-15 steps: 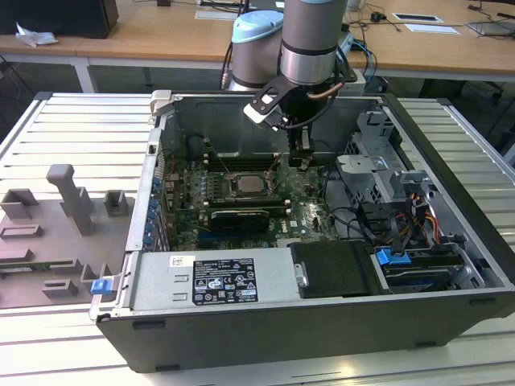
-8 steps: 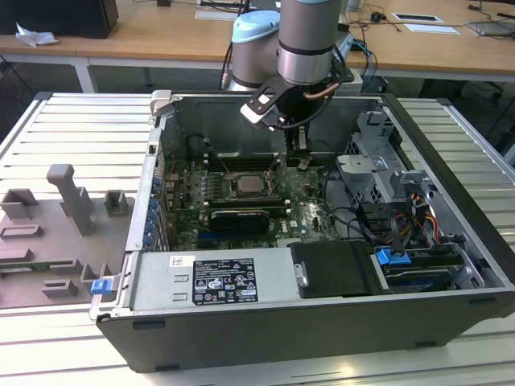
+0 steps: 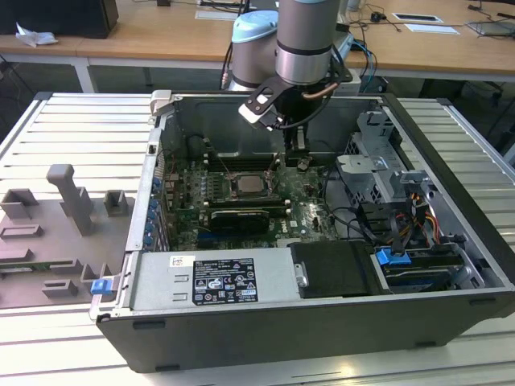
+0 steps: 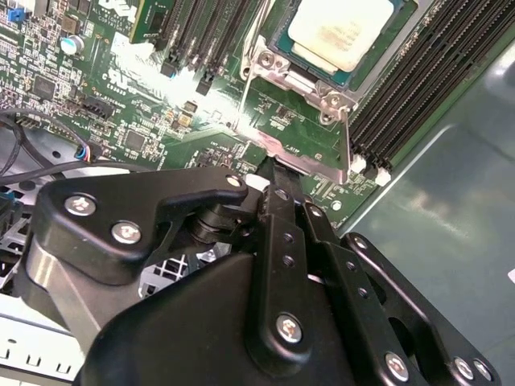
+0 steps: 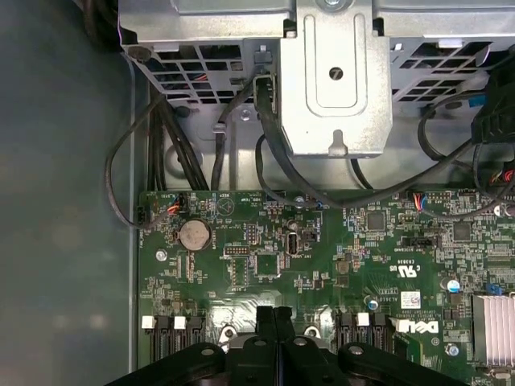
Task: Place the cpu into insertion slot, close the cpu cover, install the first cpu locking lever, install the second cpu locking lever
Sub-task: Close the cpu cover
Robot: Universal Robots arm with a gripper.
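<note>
Chip (image 4: 342,32) sits in its socket (image 4: 322,100) while the tool (image 4: 272,165), jaws pressed shut, hovers just beside the socket's edge, where a sideways slip could scrape the green board (image 4: 145,104) or bend a thin lever (image 4: 348,145).

in the exterior view, the room straight above the insertion slot (image 3: 232,186) is free. the gripper (image 3: 299,158) hangs at its 2 o'clock. cables (image 3: 354,217) and the drive cage (image 3: 378,173) crowd its 3 o'clock, and the power supply (image 3: 217,281) blocks 6 o'clock.
</note>
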